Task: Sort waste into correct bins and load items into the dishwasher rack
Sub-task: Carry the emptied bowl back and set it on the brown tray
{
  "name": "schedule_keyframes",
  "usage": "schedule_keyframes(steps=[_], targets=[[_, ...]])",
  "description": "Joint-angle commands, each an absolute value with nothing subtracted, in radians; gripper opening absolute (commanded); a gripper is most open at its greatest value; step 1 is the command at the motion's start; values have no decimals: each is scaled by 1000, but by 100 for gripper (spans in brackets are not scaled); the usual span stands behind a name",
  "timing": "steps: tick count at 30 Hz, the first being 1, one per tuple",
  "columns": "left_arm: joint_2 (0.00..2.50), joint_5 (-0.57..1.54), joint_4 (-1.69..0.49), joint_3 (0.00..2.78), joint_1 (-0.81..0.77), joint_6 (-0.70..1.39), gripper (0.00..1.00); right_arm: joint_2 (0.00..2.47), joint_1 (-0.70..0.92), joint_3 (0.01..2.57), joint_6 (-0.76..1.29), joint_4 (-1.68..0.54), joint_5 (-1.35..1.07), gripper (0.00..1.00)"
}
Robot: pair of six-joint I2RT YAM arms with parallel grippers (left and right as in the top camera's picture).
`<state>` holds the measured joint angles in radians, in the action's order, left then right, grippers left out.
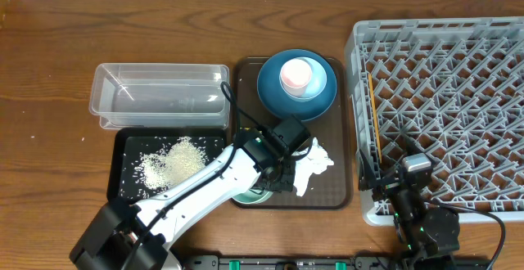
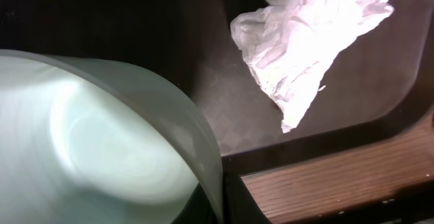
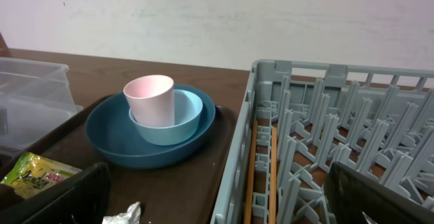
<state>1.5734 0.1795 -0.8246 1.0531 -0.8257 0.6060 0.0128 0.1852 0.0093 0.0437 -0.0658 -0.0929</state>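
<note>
Wrapper (image 3: 30, 174) only in right-wrist view

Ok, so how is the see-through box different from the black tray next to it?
The see-through box is clear plastic with tall walls; the black tray is dark and shallow. Scattered white rice grains lie in the black tray, but none show in the see-through box. Both are rectangles of about the same size, sitting side by side on the wooden table.

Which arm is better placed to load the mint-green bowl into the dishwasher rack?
Left: the left gripper is shut on the mint-green bowl over the brown tray. The right gripper stands open, empty, at the dishwasher rack corner.
</note>
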Motion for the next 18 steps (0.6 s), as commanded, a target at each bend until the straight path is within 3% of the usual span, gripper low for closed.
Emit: schedule_keyframes(steps=[1, 9, 18], targets=[[1577, 163, -820, 1043, -826, 616, 10, 11, 188, 6, 36, -67, -86, 99], [1576, 165, -796, 1044, -826, 616, 42, 11, 188, 6, 36, -67, -86, 99], [1576, 168, -768, 1044, -826, 616, 45, 11, 188, 6, 36, -67, -86, 99]])
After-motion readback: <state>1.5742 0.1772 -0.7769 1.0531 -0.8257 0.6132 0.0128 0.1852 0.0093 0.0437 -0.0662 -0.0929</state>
